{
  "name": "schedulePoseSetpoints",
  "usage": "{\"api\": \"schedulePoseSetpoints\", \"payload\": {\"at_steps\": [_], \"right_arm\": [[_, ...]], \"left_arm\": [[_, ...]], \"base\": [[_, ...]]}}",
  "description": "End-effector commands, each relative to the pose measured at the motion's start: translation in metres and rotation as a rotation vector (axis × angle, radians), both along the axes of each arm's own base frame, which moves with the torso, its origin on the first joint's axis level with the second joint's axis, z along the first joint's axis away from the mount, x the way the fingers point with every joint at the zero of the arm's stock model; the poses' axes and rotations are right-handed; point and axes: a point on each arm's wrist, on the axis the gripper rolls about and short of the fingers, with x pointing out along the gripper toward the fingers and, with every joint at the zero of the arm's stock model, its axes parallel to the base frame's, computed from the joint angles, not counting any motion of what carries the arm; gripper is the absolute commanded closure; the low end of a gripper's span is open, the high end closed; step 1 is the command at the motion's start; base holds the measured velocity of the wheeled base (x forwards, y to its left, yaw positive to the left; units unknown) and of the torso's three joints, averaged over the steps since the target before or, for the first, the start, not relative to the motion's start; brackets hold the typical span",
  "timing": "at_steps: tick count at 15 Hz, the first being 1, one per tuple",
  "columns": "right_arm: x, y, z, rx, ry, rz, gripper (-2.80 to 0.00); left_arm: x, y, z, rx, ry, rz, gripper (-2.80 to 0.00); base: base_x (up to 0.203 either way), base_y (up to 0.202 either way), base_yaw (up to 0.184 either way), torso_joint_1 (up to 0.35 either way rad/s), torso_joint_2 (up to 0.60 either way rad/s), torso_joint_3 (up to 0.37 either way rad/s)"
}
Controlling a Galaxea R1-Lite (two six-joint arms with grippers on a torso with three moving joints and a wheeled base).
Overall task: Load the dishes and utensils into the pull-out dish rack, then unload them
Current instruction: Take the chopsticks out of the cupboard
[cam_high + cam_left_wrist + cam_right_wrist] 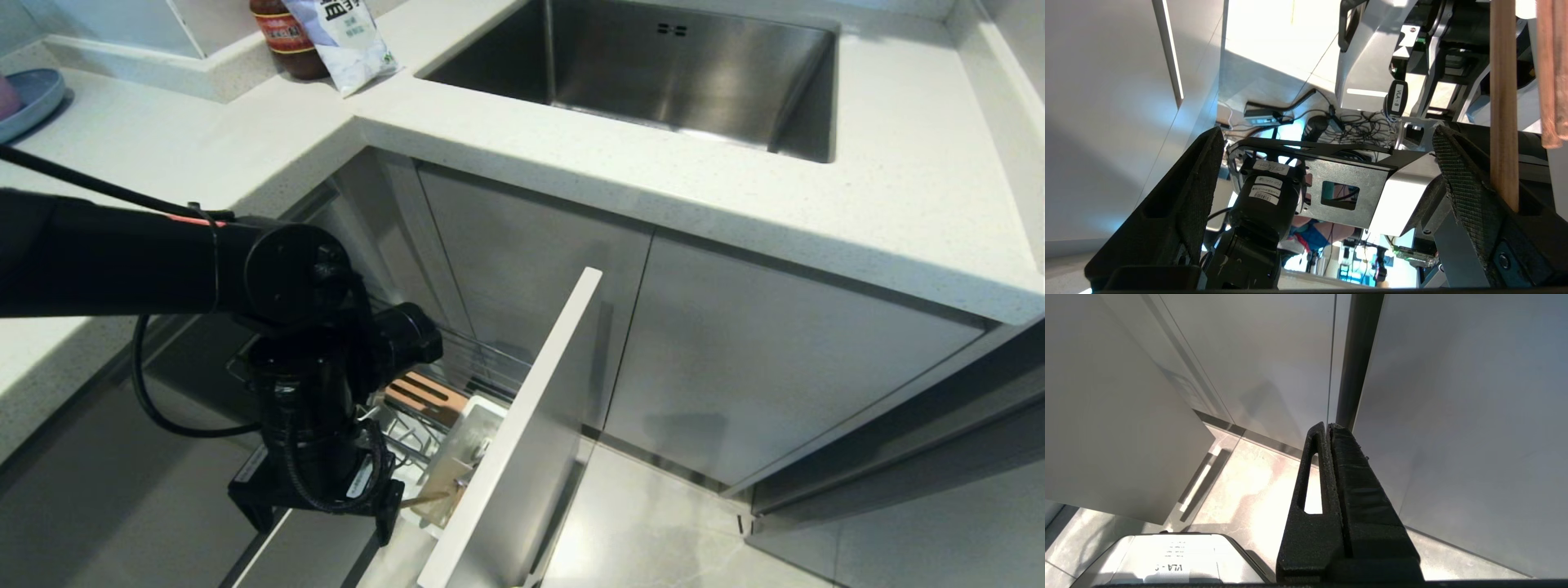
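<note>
Behind the black left arm (171,261) we could not see most of the chrome wire pull-out dish rack (482,359), and the slotted brown wooden strip (424,396) showed only in part. We lost the flat blue plate (28,98) and the brown jar (287,37) past the frame's edge. Two light wooden chopsticks (1503,106) ran out of frame.

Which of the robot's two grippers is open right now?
The left gripper, down at the pull-out rack, has its fingers spread wide. The right gripper, parked near the cabinet doors, is pressed shut.
</note>
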Motion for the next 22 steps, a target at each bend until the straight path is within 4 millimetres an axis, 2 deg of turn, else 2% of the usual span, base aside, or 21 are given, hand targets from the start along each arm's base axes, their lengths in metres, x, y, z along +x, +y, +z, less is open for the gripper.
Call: {"api": "schedulePoseSetpoints", "payload": {"at_steps": [1,10,15,22], "right_arm": [[0.0,0.0,0.0,0.001,-0.001,0.0,0.0],[0.0,0.0,0.0,0.001,-0.001,0.0,0.0],[0.0,0.0,0.0,0.0,-0.001,0.0,0.0],[0.0,0.0,0.0,0.0,-0.001,0.0,0.0]], "left_arm": [[-0.005,0.002,0.007,-0.008,-0.019,0.0,-2.8],[-0.029,0.0,0.036,-0.114,-0.083,-0.05,-2.8],[-0.041,0.005,0.051,-0.127,-0.091,-0.06,-2.8],[-0.044,0.005,0.061,-0.176,-0.139,-0.065,-2.8]], "base": [[0.0,0.0,0.0,0.0,0.0,0.0],[0.0,0.0,0.0,0.0,0.0,0.0],[0.0,0.0,0.0,0.0,0.0,0.0],[0.0,0.0,0.0,0.0,0.0,0.0]]}}
